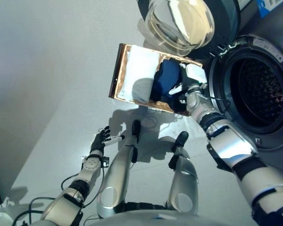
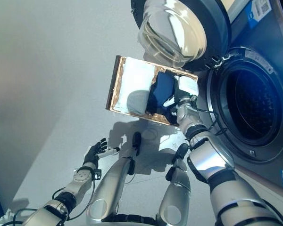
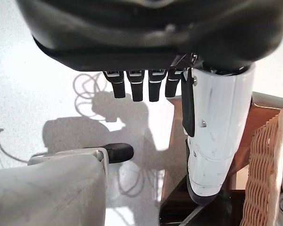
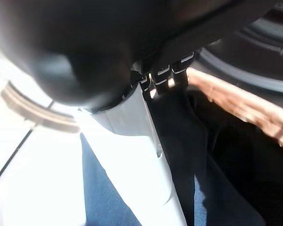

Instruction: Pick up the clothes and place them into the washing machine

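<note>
Now the right robot hand (image 1: pixel 187 89) is down in the basket (image 1: pixel 117 70), just left of the washer (image 1: pixel 269 136), fingers at the blue cloth (image 1: pixel 166 77) — can't tell if they grip. White cloth (image 1: pixel 139 70) lies beside it in the basket. Washer door (image 1: pixel 188 21) swung open. Left robot hand (image 1: pixel 100 139) hangs w/ fingers relaxed, holding nothing, well away from the basket.

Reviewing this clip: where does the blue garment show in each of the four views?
Left eye view: blue garment at upper centre, in the wicker basket, under the right hand.
Right eye view: upper centre, same basket, beside the washing machine drum.
Left wrist view: not in it; only the basket's edge shows.
Right wrist view: close, past the thumb.
Shared landmark: the basket.
</note>
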